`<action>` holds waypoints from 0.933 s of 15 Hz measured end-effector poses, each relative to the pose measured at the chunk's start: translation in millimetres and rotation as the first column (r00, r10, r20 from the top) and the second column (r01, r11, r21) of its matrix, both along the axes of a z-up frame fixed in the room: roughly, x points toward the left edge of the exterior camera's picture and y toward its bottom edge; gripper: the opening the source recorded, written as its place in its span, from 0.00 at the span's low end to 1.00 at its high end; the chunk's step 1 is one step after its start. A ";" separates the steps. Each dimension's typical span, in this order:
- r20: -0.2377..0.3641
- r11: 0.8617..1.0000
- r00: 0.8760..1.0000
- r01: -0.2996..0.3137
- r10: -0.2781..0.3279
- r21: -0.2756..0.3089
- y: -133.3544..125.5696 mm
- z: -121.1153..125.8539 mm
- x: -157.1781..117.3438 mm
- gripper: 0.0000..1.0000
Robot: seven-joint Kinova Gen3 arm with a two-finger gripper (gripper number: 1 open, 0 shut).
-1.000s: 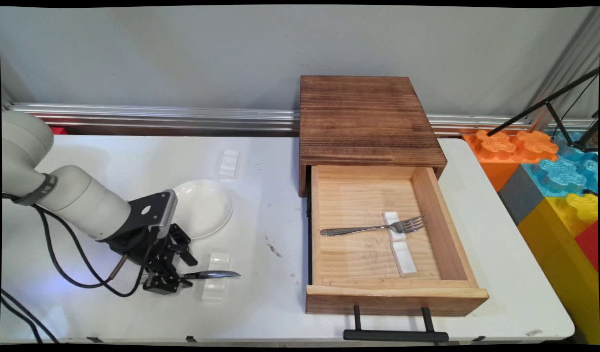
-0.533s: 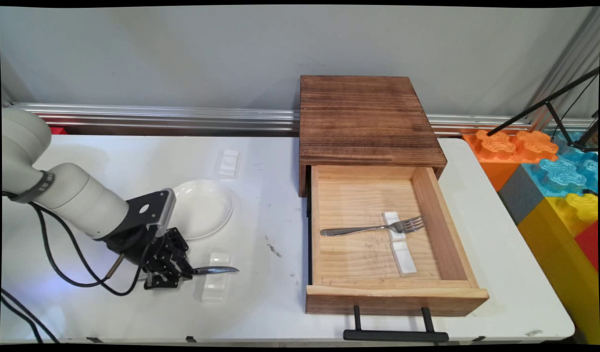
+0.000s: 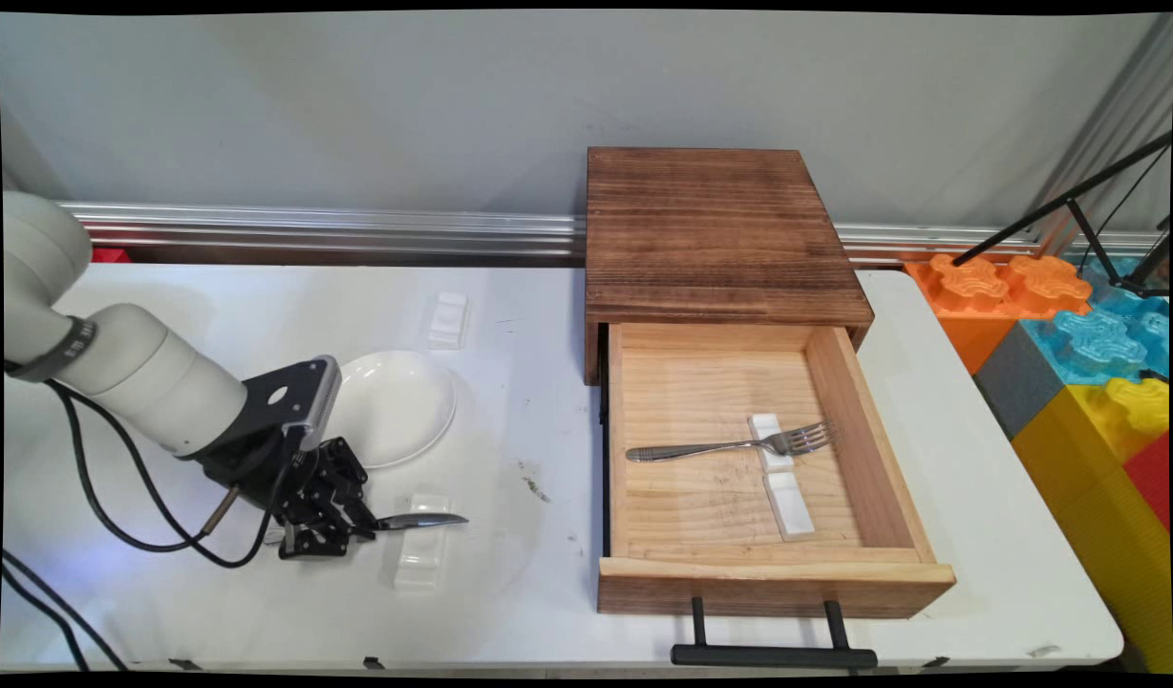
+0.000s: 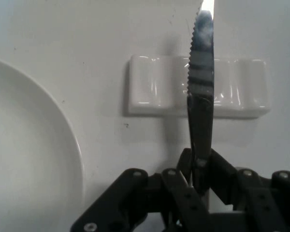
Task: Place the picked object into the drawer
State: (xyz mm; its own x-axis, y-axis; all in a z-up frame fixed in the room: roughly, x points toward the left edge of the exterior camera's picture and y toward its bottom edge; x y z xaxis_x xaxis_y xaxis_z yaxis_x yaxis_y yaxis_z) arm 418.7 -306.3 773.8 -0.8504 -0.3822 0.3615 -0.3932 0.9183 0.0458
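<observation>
My gripper [image 3: 350,528] [image 4: 199,181] is low over the table's front left and shut on the handle of a steel knife [image 3: 422,521] [image 4: 201,82]. The serrated blade points right and hangs just above a white ceramic cutlery rest [image 3: 420,552] [image 4: 154,92]. A white plate [image 3: 395,406] [image 4: 29,159] lies just behind the gripper. To the right, an open wooden drawer [image 3: 916,530] holds a fork [image 3: 730,445] lying across a second white rest [image 3: 782,478].
The drawer belongs to a dark wooden box [image 3: 711,229] at the back; its black handle [image 3: 773,655] juts past the table's front edge. A third white rest [image 3: 448,319] sits behind the plate. Coloured foam blocks [image 3: 1083,354] stand off the table's right end.
The gripper has risen slightly with the knife, so the blade now hangs a little higher over the cutlery rest.
</observation>
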 end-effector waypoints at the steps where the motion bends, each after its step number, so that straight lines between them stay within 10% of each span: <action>1: -0.001 1.000 1.000 -0.003 0.003 0.000 -1.0 4.3 -0.2 0.00; 14: 0.001 0.999 1.000 -0.011 0.011 0.042 -14.0 68.4 -10.4 0.00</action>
